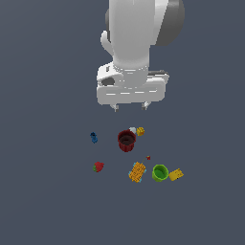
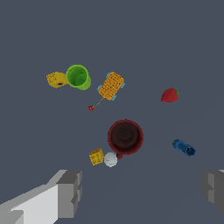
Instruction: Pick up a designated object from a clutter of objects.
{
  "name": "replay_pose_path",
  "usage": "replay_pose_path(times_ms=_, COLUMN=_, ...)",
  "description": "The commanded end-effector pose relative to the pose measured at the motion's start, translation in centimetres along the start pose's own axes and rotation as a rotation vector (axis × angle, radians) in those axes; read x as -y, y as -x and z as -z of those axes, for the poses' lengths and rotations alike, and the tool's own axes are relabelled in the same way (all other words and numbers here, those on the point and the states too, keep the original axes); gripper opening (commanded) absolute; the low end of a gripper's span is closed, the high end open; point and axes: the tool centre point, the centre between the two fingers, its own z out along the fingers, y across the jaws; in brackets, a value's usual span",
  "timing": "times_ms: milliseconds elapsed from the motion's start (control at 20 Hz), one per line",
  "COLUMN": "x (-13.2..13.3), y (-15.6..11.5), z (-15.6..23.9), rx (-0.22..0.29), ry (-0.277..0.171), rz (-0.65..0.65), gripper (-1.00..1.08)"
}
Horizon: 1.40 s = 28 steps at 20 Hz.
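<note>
The designated object, a small plain-yellow blocky piece [image 1: 176,174] [image 2: 56,79], lies on the floor touching the lime green cup [image 1: 160,172] [image 2: 78,77], on the side toward the exterior view's right. My gripper [image 1: 129,107] [image 2: 142,192] hangs open high above the clutter, well behind the yellow piece and closest to the dark red cup [image 1: 126,141] [image 2: 125,137]. Nothing is between its fingers [image 2: 70,192].
An orange-yellow speckled block [image 1: 137,172] [image 2: 111,85] lies beside the green cup. A tiny red bit [image 1: 148,157] [image 2: 90,108], a strawberry [image 1: 98,166] [image 2: 169,95], a blue piece [image 1: 94,137] [image 2: 184,148], a tiny yellow-orange cube [image 1: 140,131] [image 2: 96,156] and a white ball [image 2: 110,159] are scattered around.
</note>
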Motion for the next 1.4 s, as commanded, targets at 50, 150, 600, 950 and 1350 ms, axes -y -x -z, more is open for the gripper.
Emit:
replay_pose_path(times_ms=50, x=0.2, y=-0.3, z=-0.2, rx=0.000, ry=-0.002, rz=-0.013, gripper=1.00)
replay_pose_path(times_ms=150, x=0.3, y=-0.5, z=-0.3, rx=0.001, ry=-0.004, rz=-0.027, gripper=1.00)
replay_pose_path(times_ms=600, x=1.7, y=-2.6, z=-1.8, rx=0.005, ry=-0.017, rz=-0.142, gripper=1.00)
replay_pose_path(times_ms=950, x=3.6, y=-5.2, z=-4.0, rx=0.013, ry=-0.027, rz=-0.290, gripper=1.00)
replay_pose_path(times_ms=1350, x=6.1, y=-8.0, z=-7.1, rx=0.021, ry=-0.029, rz=-0.473, gripper=1.00)
